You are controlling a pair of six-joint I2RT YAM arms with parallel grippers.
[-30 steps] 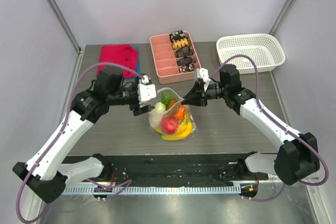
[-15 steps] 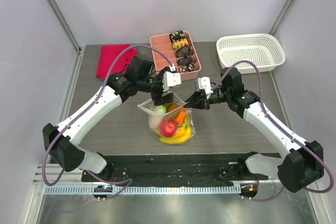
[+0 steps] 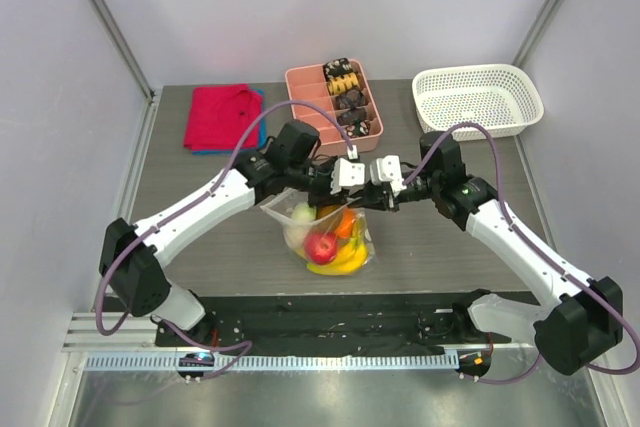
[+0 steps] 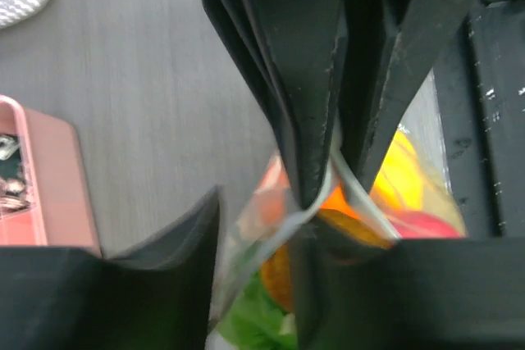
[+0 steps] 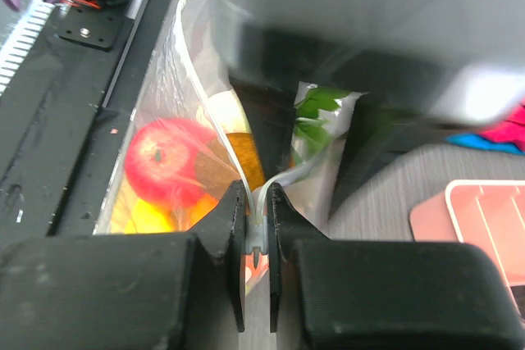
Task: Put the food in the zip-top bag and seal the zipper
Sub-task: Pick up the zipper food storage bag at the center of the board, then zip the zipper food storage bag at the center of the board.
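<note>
The clear zip-top bag (image 3: 318, 232) lies mid-table holding the food: a red apple (image 3: 322, 244), yellow bananas (image 3: 340, 262), an orange piece and green leaves. My right gripper (image 3: 365, 197) is shut on the zipper (image 5: 258, 239) at the bag's right corner and holds the mouth up. The left gripper (image 3: 338, 195) sits right beside it at the mouth. In the left wrist view its jaws (image 4: 256, 252) stand a narrow gap apart, with the pale zipper strip (image 4: 271, 231) passing between them. The right gripper's fingers (image 4: 287, 79) pinch the strip just beyond.
A pink divided tray (image 3: 333, 107) of rolled-up socks stands at the back, close behind both grippers. A white mesh basket (image 3: 478, 97) is at the back right and a red cloth (image 3: 222, 117) at the back left. A black strip (image 3: 330, 312) lines the near edge.
My left arm has swung right, from the bag's left side to its mouth next to the right gripper, and its jaws have narrowed. The right gripper kept its pinch on the zipper.
</note>
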